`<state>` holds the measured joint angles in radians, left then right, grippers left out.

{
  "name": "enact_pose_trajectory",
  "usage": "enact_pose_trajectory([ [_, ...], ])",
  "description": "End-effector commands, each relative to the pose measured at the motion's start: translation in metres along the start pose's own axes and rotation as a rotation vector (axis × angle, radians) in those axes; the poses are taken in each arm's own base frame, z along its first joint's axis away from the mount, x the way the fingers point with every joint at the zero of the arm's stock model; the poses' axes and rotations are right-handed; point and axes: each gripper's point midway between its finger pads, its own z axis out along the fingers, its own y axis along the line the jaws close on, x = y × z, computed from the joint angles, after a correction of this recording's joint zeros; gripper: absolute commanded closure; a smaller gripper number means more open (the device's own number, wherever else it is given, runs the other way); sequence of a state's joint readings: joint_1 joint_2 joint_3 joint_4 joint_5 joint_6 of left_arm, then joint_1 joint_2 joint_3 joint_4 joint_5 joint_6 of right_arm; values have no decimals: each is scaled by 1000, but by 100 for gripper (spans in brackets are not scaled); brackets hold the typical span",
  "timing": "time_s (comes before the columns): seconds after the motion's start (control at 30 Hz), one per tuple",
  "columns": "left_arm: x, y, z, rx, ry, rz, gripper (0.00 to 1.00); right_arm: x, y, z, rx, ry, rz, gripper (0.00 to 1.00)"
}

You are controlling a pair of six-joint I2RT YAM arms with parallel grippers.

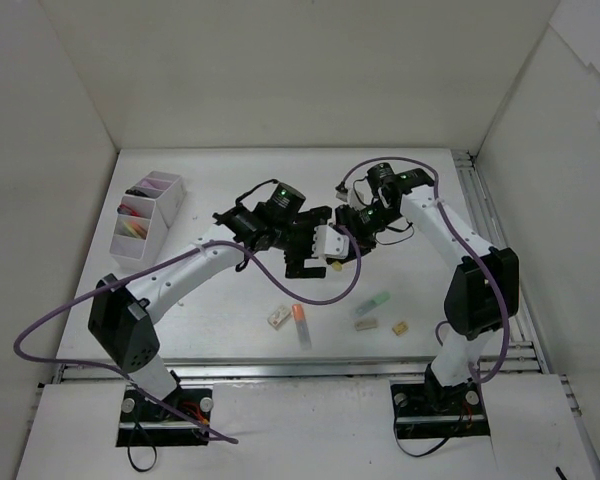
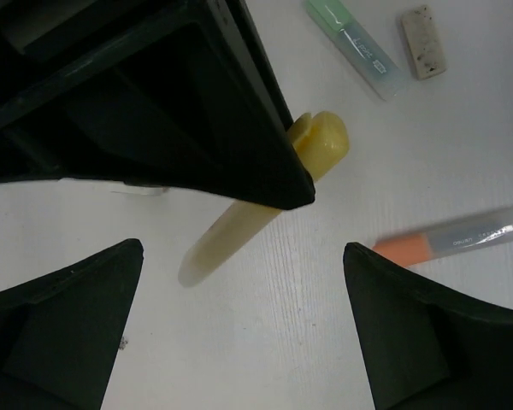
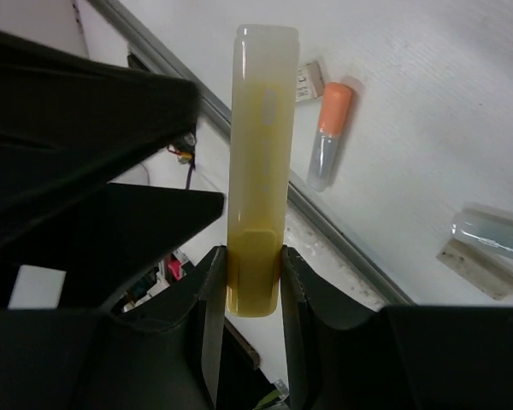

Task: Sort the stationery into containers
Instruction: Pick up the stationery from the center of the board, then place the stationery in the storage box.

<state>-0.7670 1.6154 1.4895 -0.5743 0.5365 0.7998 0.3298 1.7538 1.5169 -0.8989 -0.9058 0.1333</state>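
organiser (image 1: pixel 170 203), white and divided, stands at the far left of the counter (image 1: pixel 220 175) with yellow and pink items in its compartments. both arms meet near the counter's middle, well apart from it. the left claw (image 2: pixel 242 248) is spread wide and holds nothing; in its wrist view the yellow highlighter (image 3: pixel 261 171) lies ahead, between its two fingers. the right claw (image 3: pixel 254 256) is narrow, clamped on one end of that highlighter, with the rest sticking out past its fingertips. loose on the near part of the counter lie an orange highlighter (image 1: pixel 301 325) just beside an eraser (image 1: pixel 278 317). to their right a green highlighter (image 1: pixel 375 303) has a second eraser (image 1: pixel 366 324) just beside it, and a smaller third eraser (image 1: pixel 400 327) is near that.
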Motion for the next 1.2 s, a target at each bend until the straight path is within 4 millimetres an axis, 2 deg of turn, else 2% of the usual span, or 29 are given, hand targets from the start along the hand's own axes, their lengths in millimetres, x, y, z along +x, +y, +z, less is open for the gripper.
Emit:
enact_pose_trajectory([
  [0.0,-33,4,-6,22,-74,120,1,0,38,-10,-114,15,-6,97],
  [0.1,-37,6,1,24,-78,129,11,-6,40,-8,-112,14,-12,97],
  [0.13,-40,5,3,25,-82,135,19,-8,43,-8,-121,15,-13,97],
  [0.2,-43,6,7,21,-82,129,27,-12,44,-7,-117,12,-15,97],
  [0.3,-46,11,9,3,-84,110,47,-18,39,-5,-73,0,-5,98],
  [0.33,-46,12,9,-2,-83,98,58,-19,40,-4,-75,-1,-5,98],
  [0.4,-46,19,12,-25,-77,83,73,-23,42,-4,-78,-7,-7,98],
  [0.43,-47,21,12,-32,-78,62,88,-25,41,-4,-77,-13,-4,98],
  [0.5,-48,25,14,-47,-80,55,90,-31,46,-3,-92,-33,-6,98],
  [0.53,-48,25,15,-46,-81,54,97,-33,48,-3,-101,-35,-10,98],
  [0.57,-48,27,16,-51,-84,52,100,-36,52,-5,-107,-44,-20,98],
  [0.7,-47,30,19,-67,-84,51,100,-45,59,-9,-120,-72,-47,94],
  [0.73,-48,35,15,-83,-91,45,100,-47,61,-10,-122,-76,-54,91],
  [0.8,-47,44,9,-99,-112,14,100,-52,67,-13,-140,-87,-71,73],
  [0.87,-50,51,-2,-115,-152,-17,100,-63,72,-20,-160,-123,-94,60],
  [0.9,-46,62,-14,-152,-164,-33,100,-67,75,-23,-167,-137,-96,54],
  [0.93,-44,68,-17,-173,-181,-45,100,-74,78,-31,-171,-169,-97,47],
  [0.97,-42,74,-24,-196,-189,-60,100,-82,78,-39,-169,-205,-107,19],
  [1.0,-36,84,-37,-238,-195,-90,100,-86,78,-42,-161,-228,-109,2],
  [1.03,-30,90,-42,-264,-202,-103,100,-93,78,-55,-153,-271,-109,2],
  [1.1,-21,104,-60,-337,-217,-167,100,-102,72,-67,-115,-330,-107,2],
  [1.17,6,133,-83,-464,-224,-253,100,-110,62,-85,-78,-401,-85,2],
])
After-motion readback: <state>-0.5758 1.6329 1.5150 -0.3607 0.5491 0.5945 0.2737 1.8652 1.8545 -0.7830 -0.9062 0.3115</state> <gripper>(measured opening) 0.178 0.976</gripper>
